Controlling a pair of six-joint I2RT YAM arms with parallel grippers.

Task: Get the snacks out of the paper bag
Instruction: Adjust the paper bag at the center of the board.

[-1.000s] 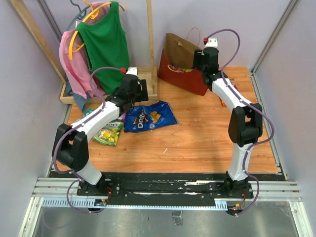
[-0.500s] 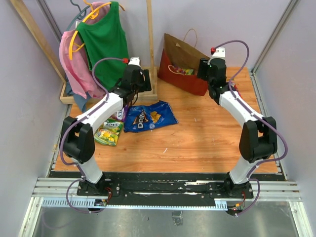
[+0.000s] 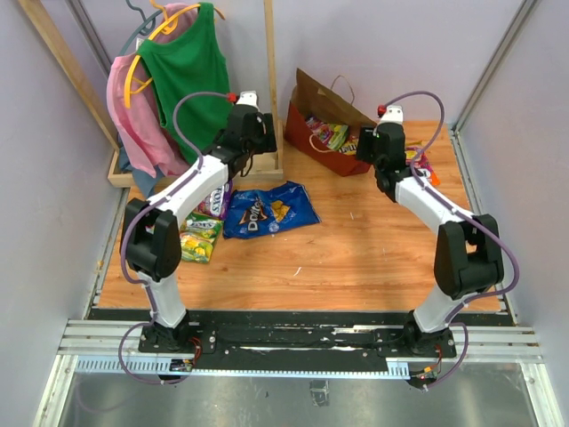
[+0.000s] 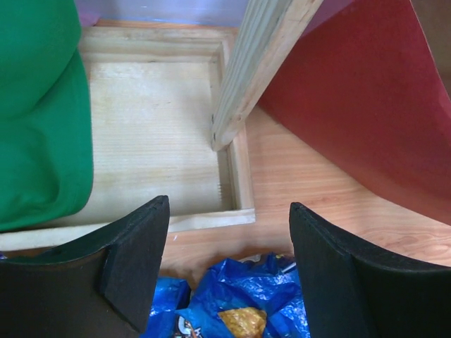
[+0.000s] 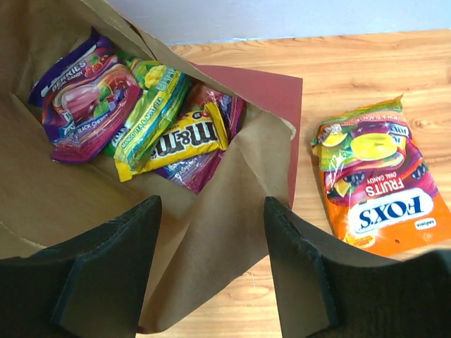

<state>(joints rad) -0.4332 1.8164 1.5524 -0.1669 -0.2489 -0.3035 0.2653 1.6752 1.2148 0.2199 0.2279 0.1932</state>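
Snacks [image 5: 151, 120] in the bag [image 5: 63, 204] looked light, crinkly and slick, so pinching a sealed edge seemed best; right claw [image 5: 213, 208] and left claw [image 4: 229, 211] both gaped empty.

Bright, even light; perhaps slight blur.

Wide-spread tool [image 4: 227, 205] above blue chip bag [image 4: 243, 299]

The paper bag [image 3: 313, 96] is placed at the far edge of the tabletop [image 3: 356, 258], with packets [image 5: 151, 123] lying inside. The rack [image 3: 271, 89] is found left of it, one loose packet [image 5: 380, 186] right of it, and the chip bag [image 3: 269, 210] before it.
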